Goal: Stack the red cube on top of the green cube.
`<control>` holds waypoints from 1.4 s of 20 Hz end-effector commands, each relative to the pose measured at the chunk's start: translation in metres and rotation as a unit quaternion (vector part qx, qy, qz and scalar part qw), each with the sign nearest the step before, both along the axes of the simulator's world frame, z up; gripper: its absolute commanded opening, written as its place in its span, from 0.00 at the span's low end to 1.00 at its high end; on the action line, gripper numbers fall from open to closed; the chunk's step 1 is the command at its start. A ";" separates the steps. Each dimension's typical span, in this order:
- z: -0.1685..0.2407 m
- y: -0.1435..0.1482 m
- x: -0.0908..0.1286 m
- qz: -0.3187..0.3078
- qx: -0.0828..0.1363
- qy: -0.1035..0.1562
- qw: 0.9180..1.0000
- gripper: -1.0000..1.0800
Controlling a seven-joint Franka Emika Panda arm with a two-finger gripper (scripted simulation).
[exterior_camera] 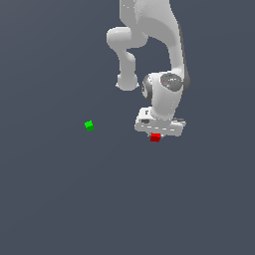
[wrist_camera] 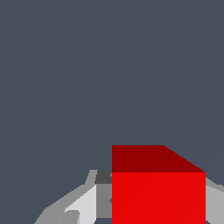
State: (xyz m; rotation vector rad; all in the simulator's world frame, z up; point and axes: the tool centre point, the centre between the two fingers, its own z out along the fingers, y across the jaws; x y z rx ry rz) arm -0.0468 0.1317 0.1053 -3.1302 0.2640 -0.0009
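The red cube (exterior_camera: pixel 155 137) sits right under my white gripper (exterior_camera: pixel 156 135), to the exterior view's right of centre. In the wrist view the red cube (wrist_camera: pixel 158 192) fills the space between the two fingers (wrist_camera: pixel 101 197), and both fingers touch its sides. The gripper is shut on the red cube. Whether the cube rests on the floor or is lifted off it cannot be told. The green cube (exterior_camera: pixel 89 125) lies on the grey floor, well off to the exterior view's left of the gripper. It does not show in the wrist view.
The white arm (exterior_camera: pixel 164 60) reaches down from the exterior view's top. The floor (exterior_camera: pixel 124 199) is plain dark grey.
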 end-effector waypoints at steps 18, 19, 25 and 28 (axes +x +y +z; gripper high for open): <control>0.006 -0.043 -0.017 0.000 0.000 0.000 1.000 0.00; 0.005 -0.051 -0.020 0.000 0.000 0.000 1.000 0.00; -0.004 -0.108 -0.042 0.000 0.000 0.000 1.000 0.00; -0.010 -0.143 -0.056 0.000 0.000 0.000 1.000 0.00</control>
